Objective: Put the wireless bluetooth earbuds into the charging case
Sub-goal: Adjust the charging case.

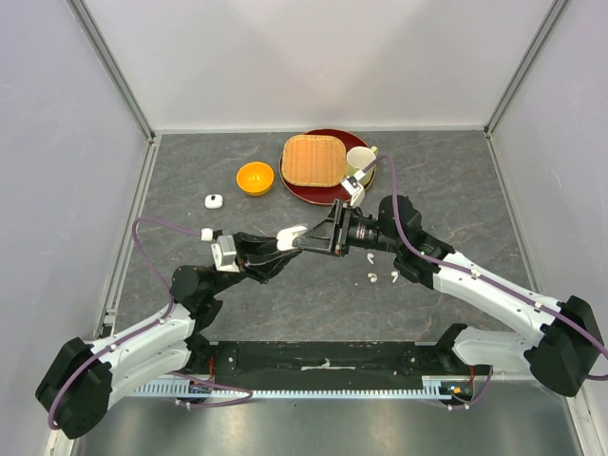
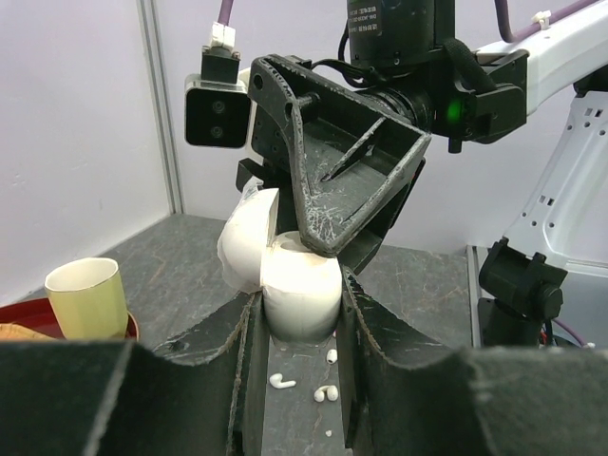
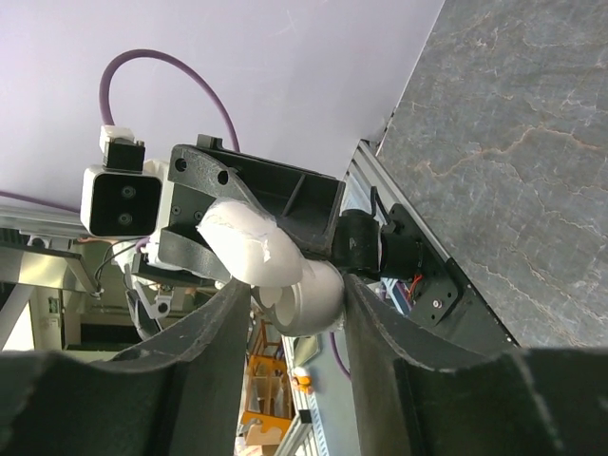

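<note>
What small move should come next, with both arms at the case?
Probably draw the right pincer away from the case and lower it toward the earbuds. The lid looks open, the left pincer grips the case body, and the earbuds lie loose below.

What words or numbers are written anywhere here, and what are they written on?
Readable text: none.
Tiny white print on the black wrist housing of the right arm, at the top edge of the left wrist view: cut off and too blurred to read.
On the charging case, the yellow cup and the orange bowl: no print showing.
</note>
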`<state>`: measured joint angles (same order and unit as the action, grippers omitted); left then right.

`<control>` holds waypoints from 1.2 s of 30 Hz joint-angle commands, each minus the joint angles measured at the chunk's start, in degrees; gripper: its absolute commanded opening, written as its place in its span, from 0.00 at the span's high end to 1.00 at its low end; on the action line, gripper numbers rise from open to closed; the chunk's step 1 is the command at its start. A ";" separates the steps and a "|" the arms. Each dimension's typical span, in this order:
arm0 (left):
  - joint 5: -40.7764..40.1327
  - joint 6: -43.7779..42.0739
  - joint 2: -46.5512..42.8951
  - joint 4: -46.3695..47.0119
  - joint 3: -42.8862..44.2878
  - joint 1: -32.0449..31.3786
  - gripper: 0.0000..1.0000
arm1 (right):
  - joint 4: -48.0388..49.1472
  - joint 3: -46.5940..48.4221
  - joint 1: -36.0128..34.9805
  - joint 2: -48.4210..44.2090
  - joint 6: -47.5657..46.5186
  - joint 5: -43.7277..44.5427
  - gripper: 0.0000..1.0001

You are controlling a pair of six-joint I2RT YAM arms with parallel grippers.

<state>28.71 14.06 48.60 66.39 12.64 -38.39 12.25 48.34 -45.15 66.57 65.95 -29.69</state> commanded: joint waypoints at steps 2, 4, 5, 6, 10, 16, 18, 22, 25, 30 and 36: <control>-0.06 -1.32 0.35 3.92 2.74 -0.28 0.98 | 2.16 -0.26 -0.12 -0.12 -0.04 -0.98 0.53; -0.06 -1.23 0.44 3.84 2.65 -0.28 0.98 | 2.25 -0.17 -0.12 -0.21 -0.12 -0.98 0.58; -0.06 -1.15 0.44 3.75 2.65 -0.28 0.98 | 2.34 -0.17 -0.12 -0.29 -0.12 -0.98 0.60; 0.03 -1.06 0.62 3.66 2.65 -0.28 0.98 | 2.43 -0.17 -0.12 -0.30 -0.12 -0.98 0.61; 0.12 -0.79 0.97 3.66 2.56 -0.19 0.98 | 2.43 0.00 -0.12 -0.82 -0.39 -0.81 0.63; 0.29 -0.79 1.06 3.66 2.56 -0.28 0.98 | 1.81 0.00 -0.21 -0.82 -0.65 -0.46 0.53; -0.32 -0.88 0.80 3.66 2.30 -0.19 0.98 | 0.06 0.35 -0.21 -1.35 -2.05 0.42 0.47; -3.56 -1.32 -1.13 3.66 0.89 -0.28 0.98 | -2.84 0.36 -0.21 -3.37 -4.07 3.58 0.25; -5.58 -2.11 -2.63 2.52 -0.77 -0.28 0.98 | -5.47 0.09 -0.03 -5.74 -5.74 7.18 0.13; -8.49 -3.52 -6.93 -1.08 -2.53 -0.28 0.98 | -10.13 0.09 0.15 -10.75 -10.22 11.05 0.06; -11.83 -4.66 -11.94 -4.60 -4.73 -0.19 0.98 | -22.68 1.22 1.46 -16.99 -17.24 18.95 0.04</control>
<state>20.80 12.99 39.40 63.44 8.80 -38.39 -1.63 48.25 -44.71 52.71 55.81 -17.67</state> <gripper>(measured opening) 0.360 0.951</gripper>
